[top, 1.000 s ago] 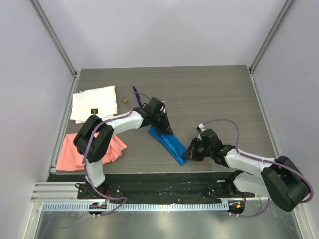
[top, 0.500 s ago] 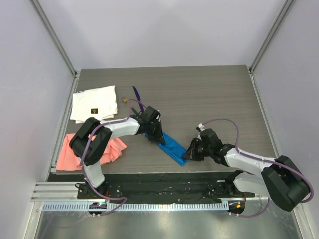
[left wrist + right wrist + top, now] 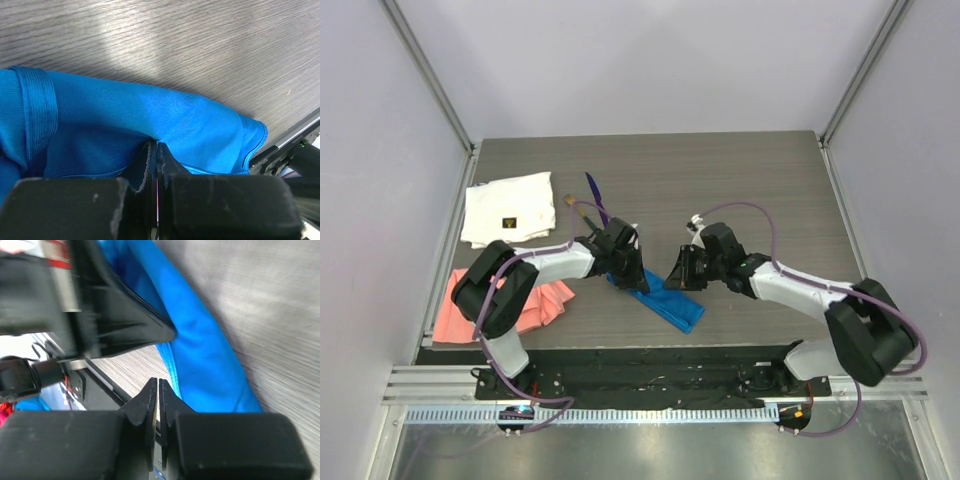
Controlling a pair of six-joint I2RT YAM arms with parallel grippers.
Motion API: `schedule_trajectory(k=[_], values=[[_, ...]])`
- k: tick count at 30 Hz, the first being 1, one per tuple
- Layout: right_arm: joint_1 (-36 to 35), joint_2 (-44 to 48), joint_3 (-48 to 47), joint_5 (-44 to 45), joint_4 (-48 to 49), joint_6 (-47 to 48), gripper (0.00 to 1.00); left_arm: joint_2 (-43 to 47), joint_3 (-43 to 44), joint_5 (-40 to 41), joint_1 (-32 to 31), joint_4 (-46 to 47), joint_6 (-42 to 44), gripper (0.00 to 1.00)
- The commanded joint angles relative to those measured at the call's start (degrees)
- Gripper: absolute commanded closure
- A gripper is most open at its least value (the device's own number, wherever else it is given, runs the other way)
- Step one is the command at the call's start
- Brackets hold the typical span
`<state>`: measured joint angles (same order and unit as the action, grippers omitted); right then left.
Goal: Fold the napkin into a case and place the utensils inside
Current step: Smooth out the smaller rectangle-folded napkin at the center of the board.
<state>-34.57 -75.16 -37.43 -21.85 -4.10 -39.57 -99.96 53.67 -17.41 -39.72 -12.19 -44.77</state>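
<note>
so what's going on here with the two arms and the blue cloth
Two robot arms are working on a blue napkin, which lies folded into a narrow strip near the front middle of the table. The left gripper is shut on the strip's middle part. The right gripper is shut beside the strip with nothing visible in it. The purple utensil and the green-handled utensil lie on the table, not yet in the cloth. A white cloth and a pink cloth sit at the left.
</note>
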Motion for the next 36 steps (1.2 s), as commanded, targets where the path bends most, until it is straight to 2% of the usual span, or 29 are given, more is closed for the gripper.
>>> schedule_trajectory(k=[1, 4, 8, 12, 13, 17, 27, 31, 36], values=[[-2.1, -6.0, 2.3, -5.0, 9.6, -2.5, 0.9, 0.7, -2.2, 3.1, 0.0, 0.8, 1.2, 1.0], [-2.6, -7.8, 7.7, -6.1, 15.6, -5.2, 0.93, 0.9, -2.2, 2.9, -0.1, 1.3, 1.2, 1.0], [-2.7, -7.4, 12.8, -3.9, 16.8, -4.5, 0.95, 2.0, 0.1, 2.1, 0.1, -0.2, 1.9, 1.0], [-2.7, -9.0, 14.0, -3.8, 19.0, -4.7, 0.96, 3.9, 2.4, -0.2, 1.3, -1.9, 1.0, 0.87], [-2.6, -9.8, 14.3, -4.1, 20.3, -5.2, 0.96, 3.8, 3.0, -0.9, 2.4, -3.3, 0.7, 0.87], [-2.7, -10.7, 14.4, -4.2, 21.1, -5.3, 0.97, 3.0, 3.4, -3.9, 4.7, -3.7, 0.2, 0.91], [-2.6, -9.1, 14.4, -3.2, 19.0, -4.8, 0.98, 1.3, -1.2, -2.0, 5.8, -3.7, 2.2, 0.99], [-2.7, -8.5, 14.4, -2.2, 17.5, -3.6, 0.98, 2.6, -3.0, 2.3, 5.8, -4.1, 4.6, 0.99], [-2.6, -8.3, 10.3, -1.6, 11.3, 1.4, 0.96, 4.0, -1.8, 1.4, 5.7, -2.8, 6.5, 0.98]])
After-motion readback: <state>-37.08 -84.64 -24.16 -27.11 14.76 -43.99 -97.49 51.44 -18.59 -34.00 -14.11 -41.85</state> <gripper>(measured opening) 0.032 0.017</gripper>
